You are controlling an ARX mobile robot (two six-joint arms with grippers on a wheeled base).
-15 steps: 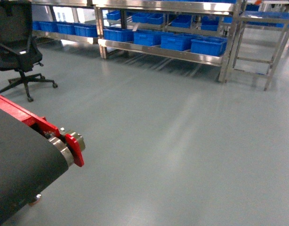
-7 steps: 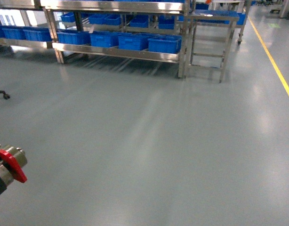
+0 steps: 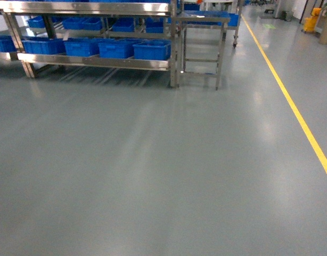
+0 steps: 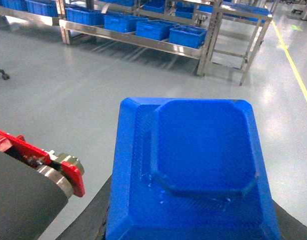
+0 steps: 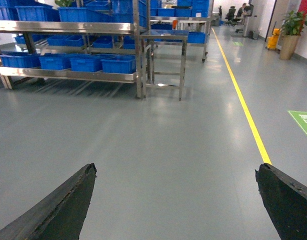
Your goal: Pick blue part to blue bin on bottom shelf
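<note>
A large blue part with a raised octagonal top fills the left wrist view; my left gripper is shut on it, and only its dark fingers show at the sides. The bottom shelf of the steel rack lies far ahead at the head view's upper left, carrying a row of blue bins. The left wrist view also shows the shelf and bins beyond the part. My right gripper stands open over bare floor, nothing between its fingers. Neither gripper appears in the head view.
A small steel table stands right of the rack. A yellow floor line runs along the right. The red-and-black end of a conveyor sits low at my left. A potted plant stands far right.
The head view has swung right: the office chair and the conveyor end have left it, the rack has shifted left, and the yellow line has come into view.
</note>
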